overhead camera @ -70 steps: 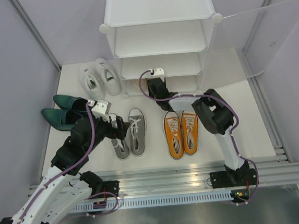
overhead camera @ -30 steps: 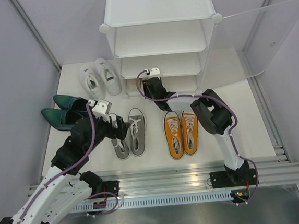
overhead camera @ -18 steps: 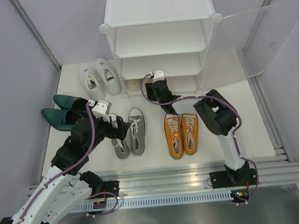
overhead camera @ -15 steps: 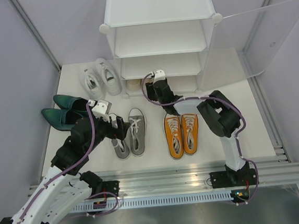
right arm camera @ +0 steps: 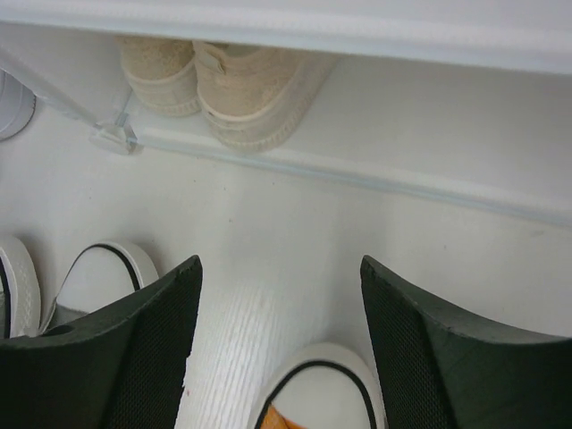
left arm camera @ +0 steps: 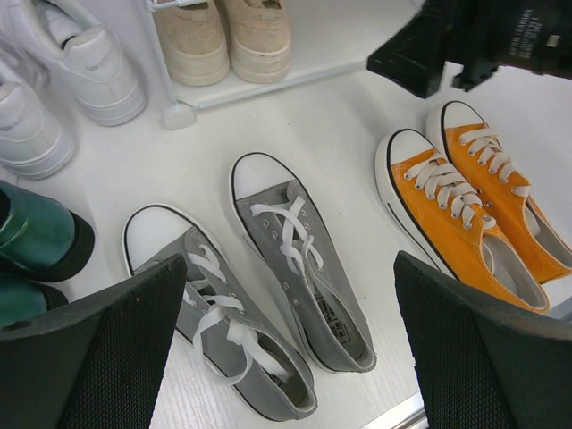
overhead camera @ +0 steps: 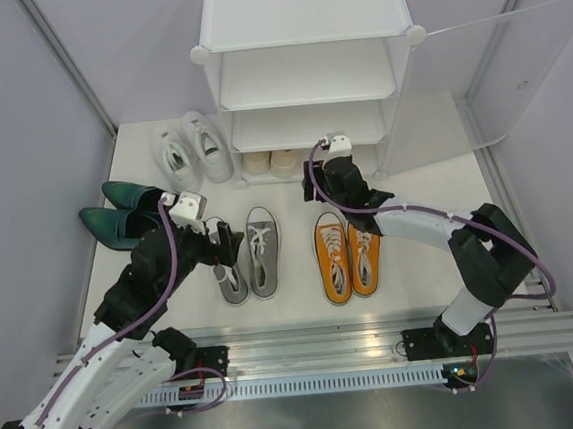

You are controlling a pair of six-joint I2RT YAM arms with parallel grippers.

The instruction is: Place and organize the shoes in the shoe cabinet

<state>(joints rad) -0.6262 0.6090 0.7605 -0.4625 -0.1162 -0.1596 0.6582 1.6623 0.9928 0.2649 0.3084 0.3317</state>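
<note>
Five pairs of shoes are in view; one pair is stowed. The cream pair [overhead camera: 270,161] stands side by side on the lowest shelf of the shoe cabinet [overhead camera: 308,62], at the left end of that shelf. The cabinet's translucent door [overhead camera: 485,77] is swung open to the right.

The other four pairs lie on the white table [overhead camera: 434,176] in front of the cabinet:
- White sneakers [overhead camera: 192,147]: just beside the cabinet's lower left corner.
- Dark green pointed shoes [overhead camera: 126,213]: near the left wall.
- Grey canvas lace-ups [overhead camera: 248,256]: left of centre, toes toward the cabinet.
- Orange canvas lace-ups [overhead camera: 348,254]: right of the grey pair, toes toward the cabinet.

Left gripper [left arm camera: 286,268]: positioned above the grey lace-ups, fingers spread wide apart, gripping no object.

Right gripper [right arm camera: 279,268]: positioned in front of the lowest shelf, between the cream pair and the white toes of the orange pair, fingers spread apart, gripping no object.
</note>
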